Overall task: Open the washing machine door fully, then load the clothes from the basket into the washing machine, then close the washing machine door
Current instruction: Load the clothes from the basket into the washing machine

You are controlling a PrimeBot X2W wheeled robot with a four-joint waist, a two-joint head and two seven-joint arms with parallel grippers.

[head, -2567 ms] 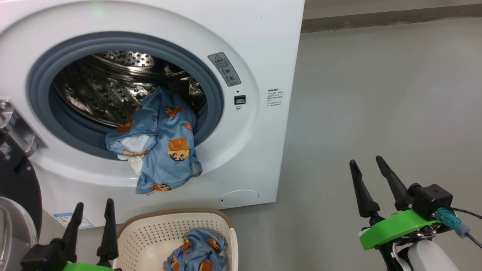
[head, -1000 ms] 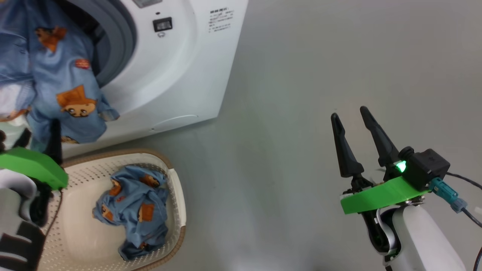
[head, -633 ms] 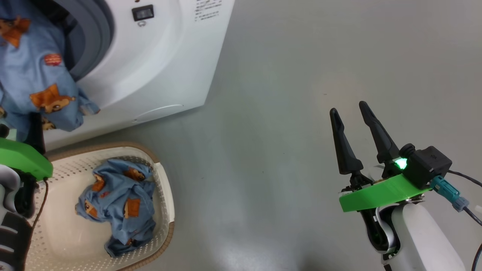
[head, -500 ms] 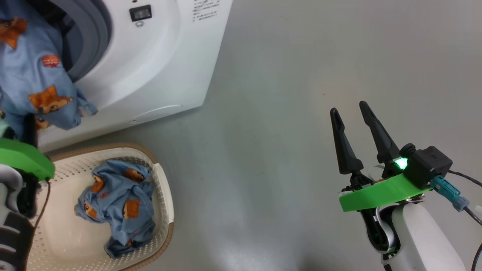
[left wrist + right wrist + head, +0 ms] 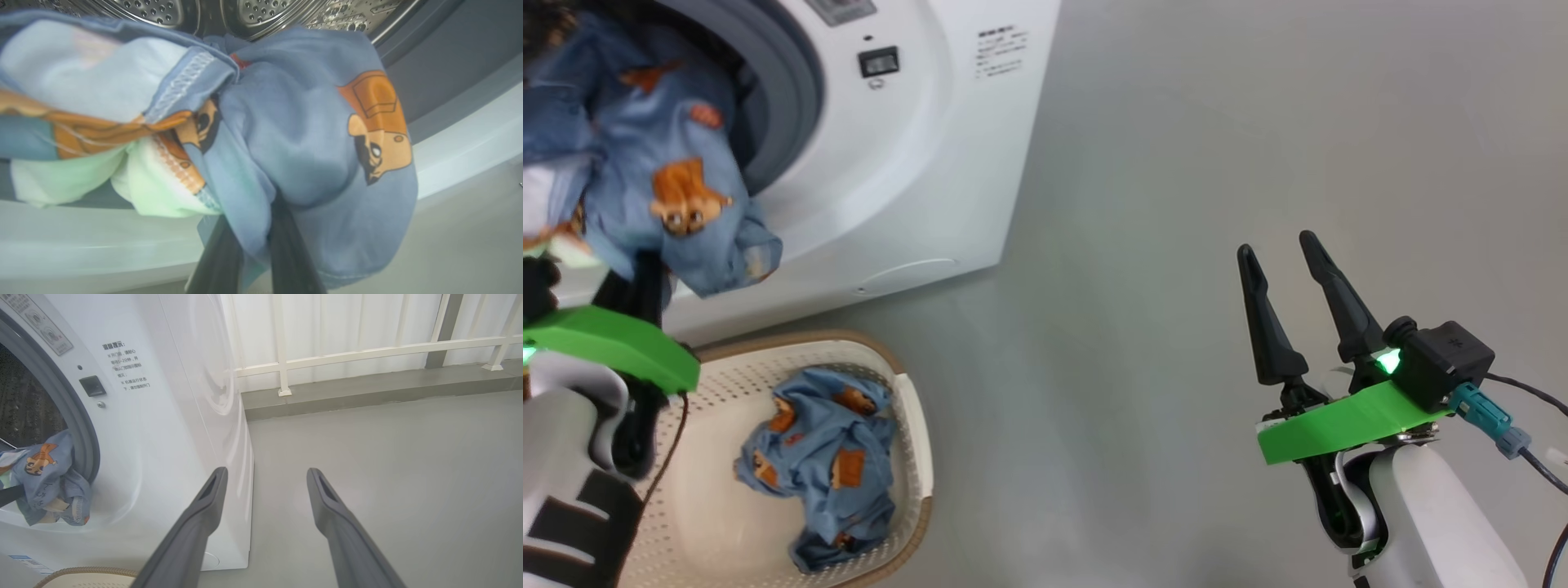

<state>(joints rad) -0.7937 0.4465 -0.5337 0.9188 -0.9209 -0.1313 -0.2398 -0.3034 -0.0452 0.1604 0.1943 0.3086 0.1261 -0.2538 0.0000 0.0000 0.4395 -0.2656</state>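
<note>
We hold the left gripper (image 5: 256,249) closed on the light blue cartoon-print fabric garment (image 5: 302,155), which hangs out of the big white front-loading washing machine (image 5: 915,163); a low pinch should let us lift it into the drum (image 5: 163,10). A second matching garment (image 5: 825,465) lies in the cream perforated plastic basket (image 5: 912,433). The right gripper (image 5: 1276,245) stands open above the floor (image 5: 1176,163), clear of the work.

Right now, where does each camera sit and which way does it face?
Head: on the head, tilted down at washer, basket and floor; left gripper and right gripper show.
Left wrist: on the left arm, facing the drum; its fingers pinch the garment.
Right wrist: on the right arm, facing floor and railing, washer at left; its open fingers show.
Shared: all three show the garment at the washer mouth.
</note>
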